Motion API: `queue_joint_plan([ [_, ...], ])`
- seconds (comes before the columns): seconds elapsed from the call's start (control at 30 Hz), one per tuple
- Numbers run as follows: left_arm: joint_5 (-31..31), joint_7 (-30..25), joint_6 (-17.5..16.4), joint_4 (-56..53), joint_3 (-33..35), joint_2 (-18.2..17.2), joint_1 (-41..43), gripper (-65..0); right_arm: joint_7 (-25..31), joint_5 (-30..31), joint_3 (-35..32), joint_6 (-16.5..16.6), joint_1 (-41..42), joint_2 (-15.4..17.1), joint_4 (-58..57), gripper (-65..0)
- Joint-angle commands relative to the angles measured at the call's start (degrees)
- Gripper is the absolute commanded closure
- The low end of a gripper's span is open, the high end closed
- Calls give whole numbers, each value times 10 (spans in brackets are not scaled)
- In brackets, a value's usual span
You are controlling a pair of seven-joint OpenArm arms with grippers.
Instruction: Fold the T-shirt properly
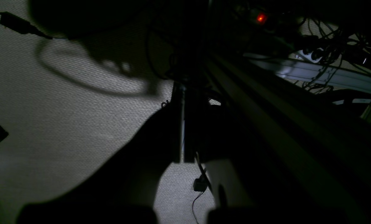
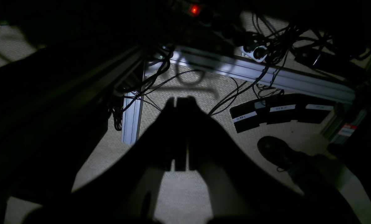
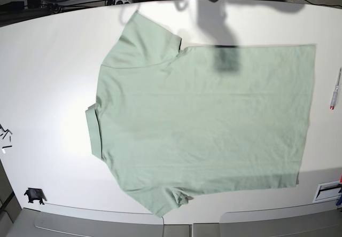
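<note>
Across the middle of the white bench (image 3: 48, 77) lies one T-shirt (image 3: 203, 114), pale green, spread flat with its collar toward the left edge and its hem toward the right edge. One screwdriver (image 3: 334, 89) rests near the right edge. Both wrist views look down at beige carpet (image 2: 179, 193) and cables, the right one also at three black labelled boxes (image 2: 275, 112), their writing unreadable. The left gripper (image 1: 181, 124) and right gripper (image 2: 179, 133) each show jaws pressed together, holding nothing.
</note>
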Motion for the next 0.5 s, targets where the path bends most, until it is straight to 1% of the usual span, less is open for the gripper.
queue_joint_plan([
  [0.0,3,-2,-2,2,0,-1,7,0,2,-1,1,-4,-5,3,4,0],
  [0.13,3,-3,-2,3,0,-15,16,0,12,-1,1,-3,-21,11,4,0],
  [0.23,3,-4,-2,24,0,-29,37,0,21,-34,1,-4,-37,22,4,0],
  [0.33,3,-4,-2,65,0,-48,72,0,24,-62,1,-4,-54,34,4,0],
  [0.47,3,-4,-2,137,0,-74,135,0,28,-83,1,-7,-83,53,23,0],
])
